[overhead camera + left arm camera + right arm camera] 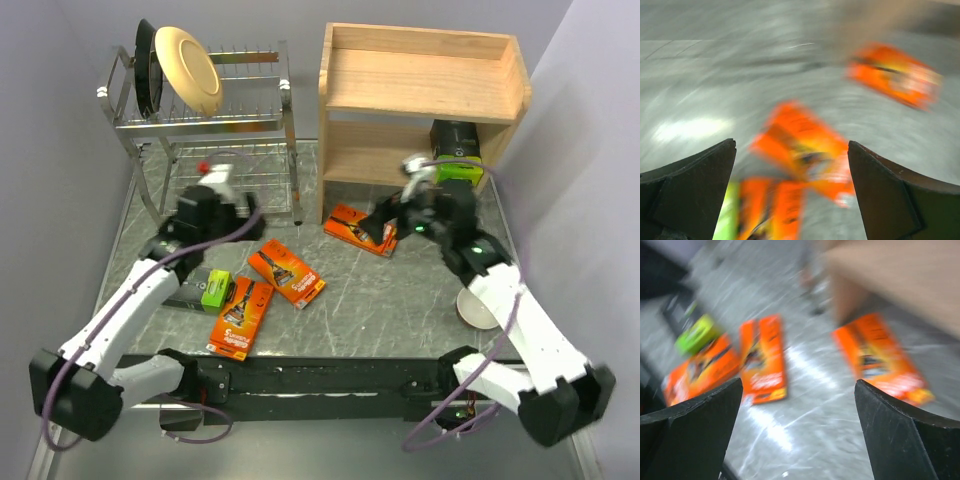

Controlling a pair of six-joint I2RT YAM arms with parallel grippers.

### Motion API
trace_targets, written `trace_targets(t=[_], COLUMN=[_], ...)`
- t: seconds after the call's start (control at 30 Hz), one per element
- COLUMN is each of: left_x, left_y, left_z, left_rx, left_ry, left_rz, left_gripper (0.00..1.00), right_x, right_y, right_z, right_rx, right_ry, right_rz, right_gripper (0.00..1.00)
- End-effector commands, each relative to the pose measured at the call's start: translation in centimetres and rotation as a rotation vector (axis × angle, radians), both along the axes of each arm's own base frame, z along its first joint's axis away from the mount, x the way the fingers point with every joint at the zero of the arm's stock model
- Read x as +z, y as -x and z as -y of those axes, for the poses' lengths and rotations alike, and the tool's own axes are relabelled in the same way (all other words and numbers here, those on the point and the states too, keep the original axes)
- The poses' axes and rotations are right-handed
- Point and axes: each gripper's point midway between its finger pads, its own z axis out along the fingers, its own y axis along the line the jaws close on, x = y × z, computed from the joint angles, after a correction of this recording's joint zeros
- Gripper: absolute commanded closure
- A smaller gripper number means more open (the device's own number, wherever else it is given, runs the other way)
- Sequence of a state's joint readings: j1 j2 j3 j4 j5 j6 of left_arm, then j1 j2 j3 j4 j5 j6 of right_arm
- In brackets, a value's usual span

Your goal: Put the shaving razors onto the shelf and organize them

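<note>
At the far left we see a chrome dish rack with plates leaning in it. In front of it hangs the left gripper. Its fingers are spread wide and released, with nothing between them. Its own view is badly blurred.

On the grey table, beside the left arm, lies a black pack with a lime-green end. The green end is right against the first orange pack, and we cannot tell whether they overlap. The second orange pack lies flat just beyond, tilted and near the first one.

Further right, the third orange pack lies on the table just in front of the shelf's lower left corner, and the right arm partly covers it. The wooden shelf stands at the back, its top tier bare wood.

The right gripper hovers above the table near that third pack. Its fingers are also fully parted and grasp nothing. Its view is blurred too.

A second black pack with a green end stands inside the lower tier at the right side. A white cup sits on the table beneath the right arm.
</note>
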State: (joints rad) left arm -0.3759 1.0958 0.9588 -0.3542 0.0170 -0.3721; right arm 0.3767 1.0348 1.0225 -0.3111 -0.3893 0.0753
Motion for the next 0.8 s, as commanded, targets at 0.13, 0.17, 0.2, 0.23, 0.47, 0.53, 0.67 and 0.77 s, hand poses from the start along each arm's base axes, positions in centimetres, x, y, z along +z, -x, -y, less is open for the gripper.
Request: trace_targets(t=[0.13, 0.17, 0.2, 0.23, 0.47, 0.53, 0.67, 0.77], left_x=[-6.1, -6.5, -6.7, -7.1, -9.9, -10.1, -11.9, -13.2], left_y=[4.4, 4.8, 5.1, 5.5, 9.4, 9.6, 9.7, 9.4], left_z=[-14.4, -15.2, -17.2, -18.1, -21.9, -21.9, -21.1, -20.3], left_rx=[0.648, 0.697, 0.791, 0.86, 1.193, 1.221, 1.213, 1.188], left_ry=[0.118, 0.127, 0.153, 0.194, 0.416, 0.461, 0.518, 0.573], left_rz=[-0.293, -0.317, -0.332, -0.357, -0.507, -0.508, -0.538, -0.556], left_gripper=[0.01, 0.01, 0.01, 0.01, 0.07, 0.09, 0.11, 0.13], right_x=[-2.2, -3.1, -3.5, -3.8, -8.6, -9.8, -13.0, -15.7], right_y=[1.1, 0.0, -0.1, 0.5, 1.6, 2.4, 3.7, 3.3], right_z=[-12.5, -14.3, -15.5, -17.0, -26.4, -27.6, -30.2, -30.9], right_rx=[0.301, 0.308, 0.333, 0.366, 0.53, 0.53, 0.522, 0.409], right_ry=[-0.024, -0.057, -0.091, -0.15, -0.259, -0.273, -0.27, -0.238], right_rz=[-0.012, -0.066, -0.116, -0.203, -0.514, -0.59, -0.705, -0.795], right_gripper=[0.0, 0.0, 0.0, 0.0, 0.15, 0.16, 0.22, 0.23])
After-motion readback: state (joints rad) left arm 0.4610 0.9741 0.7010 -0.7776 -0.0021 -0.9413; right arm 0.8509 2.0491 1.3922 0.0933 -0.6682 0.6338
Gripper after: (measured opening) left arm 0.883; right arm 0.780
